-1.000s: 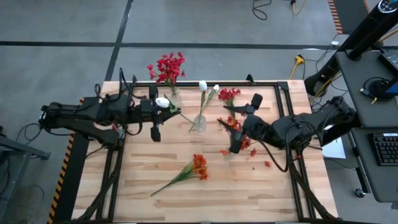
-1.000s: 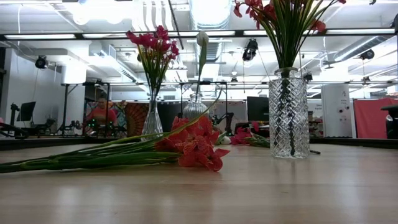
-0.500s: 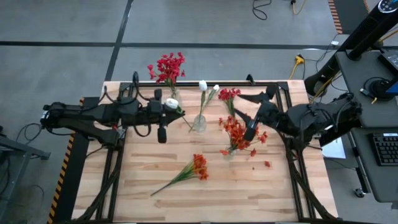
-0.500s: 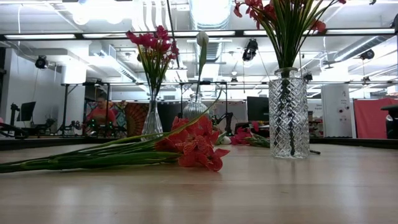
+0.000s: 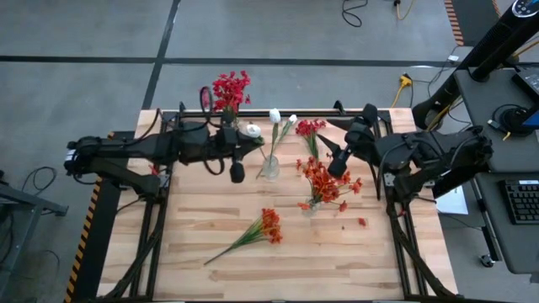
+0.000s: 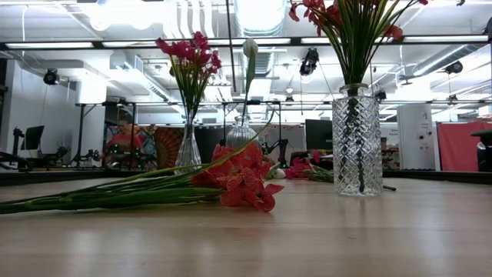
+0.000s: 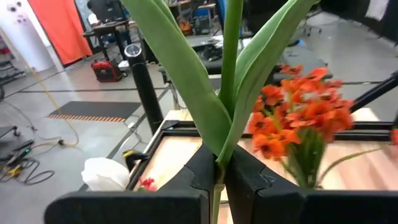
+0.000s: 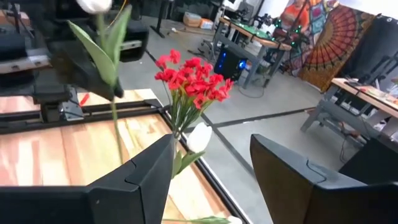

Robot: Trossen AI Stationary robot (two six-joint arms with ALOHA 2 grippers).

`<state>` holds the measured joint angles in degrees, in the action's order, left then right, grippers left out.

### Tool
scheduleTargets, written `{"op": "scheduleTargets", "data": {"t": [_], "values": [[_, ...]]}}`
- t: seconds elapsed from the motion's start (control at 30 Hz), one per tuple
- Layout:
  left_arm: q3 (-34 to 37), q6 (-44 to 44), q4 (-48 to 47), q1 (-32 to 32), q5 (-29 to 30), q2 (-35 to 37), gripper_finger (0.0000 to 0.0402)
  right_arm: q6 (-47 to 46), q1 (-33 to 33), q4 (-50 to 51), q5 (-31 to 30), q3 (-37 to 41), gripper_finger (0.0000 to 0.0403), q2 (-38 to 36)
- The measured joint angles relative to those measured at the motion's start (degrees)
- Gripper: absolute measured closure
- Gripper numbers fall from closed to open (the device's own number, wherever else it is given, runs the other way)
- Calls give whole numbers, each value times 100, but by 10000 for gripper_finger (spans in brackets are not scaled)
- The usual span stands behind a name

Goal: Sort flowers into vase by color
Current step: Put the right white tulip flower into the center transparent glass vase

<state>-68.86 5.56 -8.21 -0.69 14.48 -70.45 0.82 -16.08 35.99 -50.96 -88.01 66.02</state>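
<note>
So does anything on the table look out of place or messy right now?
Yes. One orange-red bunch lies flat on the table, not in a vase. Small red bits lie loose on the wood near the orange-red vase, like fallen petals.

White flower (image 7: 233,68) top cut off in left wrist view, orange cluster (image 7: 305,118) blurred

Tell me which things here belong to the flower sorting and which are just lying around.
Part of the job:
white flower held in the left gripper
vase with white buds
vase of crimson flowers
vase of orange flowers
orange stem on the table
right gripper, open

Just lying about:
keyboard
yellow cable
</note>
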Motion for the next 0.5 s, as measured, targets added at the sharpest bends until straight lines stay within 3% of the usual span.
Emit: {"op": "scheduleTargets", "data": {"t": [0.23,0.5], "values": [[-197,41,-39,-374,-692,-372,396,-100,0,67,-2,0,197,-11],[-269,90,-103,-608,-956,-542,396,-95,0,79,-4,0,197,-24]]}}
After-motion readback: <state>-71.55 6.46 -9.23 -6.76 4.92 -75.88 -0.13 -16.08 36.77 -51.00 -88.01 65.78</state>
